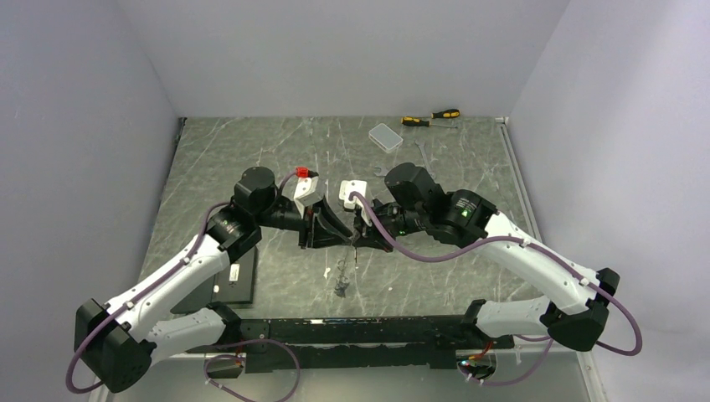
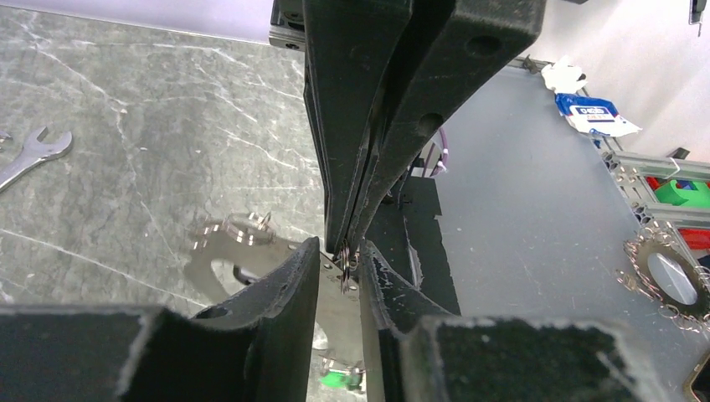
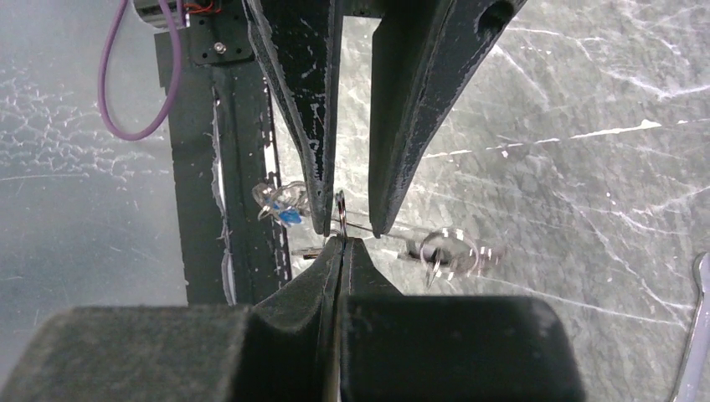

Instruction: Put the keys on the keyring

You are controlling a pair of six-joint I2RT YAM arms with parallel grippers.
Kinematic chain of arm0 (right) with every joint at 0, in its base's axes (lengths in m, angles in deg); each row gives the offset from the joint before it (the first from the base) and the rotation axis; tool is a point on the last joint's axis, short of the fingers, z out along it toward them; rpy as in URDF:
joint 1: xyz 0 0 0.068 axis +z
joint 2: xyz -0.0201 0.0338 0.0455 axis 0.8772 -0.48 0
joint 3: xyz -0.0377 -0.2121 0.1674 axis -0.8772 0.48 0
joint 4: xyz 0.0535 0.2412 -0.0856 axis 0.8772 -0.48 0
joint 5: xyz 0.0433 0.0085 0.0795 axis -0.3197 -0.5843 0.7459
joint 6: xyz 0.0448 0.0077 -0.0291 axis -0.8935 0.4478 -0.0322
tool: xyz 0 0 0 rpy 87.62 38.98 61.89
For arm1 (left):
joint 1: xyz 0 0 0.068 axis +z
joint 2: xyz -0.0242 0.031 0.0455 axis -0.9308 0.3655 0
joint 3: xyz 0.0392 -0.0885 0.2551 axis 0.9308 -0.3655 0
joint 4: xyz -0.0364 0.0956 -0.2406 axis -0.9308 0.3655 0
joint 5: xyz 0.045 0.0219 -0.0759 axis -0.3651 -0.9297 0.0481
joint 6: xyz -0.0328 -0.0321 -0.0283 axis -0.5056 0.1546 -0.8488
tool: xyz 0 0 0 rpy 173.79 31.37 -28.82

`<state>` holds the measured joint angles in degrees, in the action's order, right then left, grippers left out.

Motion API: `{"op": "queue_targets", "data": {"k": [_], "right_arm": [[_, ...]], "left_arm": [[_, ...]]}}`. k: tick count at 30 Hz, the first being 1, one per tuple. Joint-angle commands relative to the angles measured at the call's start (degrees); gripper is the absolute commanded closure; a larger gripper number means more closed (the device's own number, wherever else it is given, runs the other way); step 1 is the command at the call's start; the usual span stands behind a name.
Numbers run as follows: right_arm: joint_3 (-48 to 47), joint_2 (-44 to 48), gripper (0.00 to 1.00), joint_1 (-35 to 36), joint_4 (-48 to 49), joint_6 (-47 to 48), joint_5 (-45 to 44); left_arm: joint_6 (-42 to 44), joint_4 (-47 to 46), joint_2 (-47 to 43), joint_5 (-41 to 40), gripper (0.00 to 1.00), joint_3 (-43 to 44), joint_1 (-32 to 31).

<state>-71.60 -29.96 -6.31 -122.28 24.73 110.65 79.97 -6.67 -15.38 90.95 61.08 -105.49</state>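
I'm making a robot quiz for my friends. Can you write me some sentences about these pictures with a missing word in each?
The right end effector is ___ on the keyring.
The left end effector has its fingers ___, one on each side of that ring.
The key close by has a ___ head.
The screwdrivers have yellow and ___ handles.
Missing words: shut, apart, blue, black.

The keyring (image 3: 341,209) is a thin silver wire ring. It stands upright and edge-on in the air over the middle of the table (image 1: 243,159), pinched at its lower side by the right gripper's (image 3: 339,243) closed tips. The keys (image 1: 339,283) are a small cluster just below it, towards the near edge. One blue-headed key (image 3: 289,216) and one green-headed key (image 2: 335,378) show, and the rest are blurred silver. They hang from the ring, clear of the table.
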Motion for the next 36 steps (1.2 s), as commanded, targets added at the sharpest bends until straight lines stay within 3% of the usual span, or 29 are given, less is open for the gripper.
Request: {"op": "queue_targets", "data": {"k": [1,7,11,17,19,22,36], "right_arm": [[-1.9,2.2,1.0,0.3,5.3,-0.2,0.0],[-1.6,2.4,1.0,0.3,6.1,-0.3,-1.1],[-1.4,2.8,1.0,0.3,6.4,-0.3,-0.7],[2.1,6.3,1.0,0.3,10.8,-2.0,-0.7],[4.7,8.5,0.76,0.3,13.4,-2.6,0.5],[8.7,11.5,0.59,0.2,17.2,-3.6,2.4],[16.8,14.1,0.64,-2.2,26.0,-7.2,8.2]], "left_arm": [[0.0,-0.9,0.7,1.3,0.72,0.3,-0.4],[0.9,0.1,0.4,0.8,0.75,0.3,-0.4],[1.2,0.1,-0.2,-0.2,1.0,0.2,-0.5],[1.8,1.0,-3.7,-4.3,1.0,-0.3,-0.5],[0.9,0.7,-4.8,-4.1,1.0,-0.6,-0.4],[-1.1,-3.1,-5.6,-2.3,1.0,-1.2,-0.4],[-4.3,-9.0,-8.5,0.2,1.0,-3.5,0.0]]}}
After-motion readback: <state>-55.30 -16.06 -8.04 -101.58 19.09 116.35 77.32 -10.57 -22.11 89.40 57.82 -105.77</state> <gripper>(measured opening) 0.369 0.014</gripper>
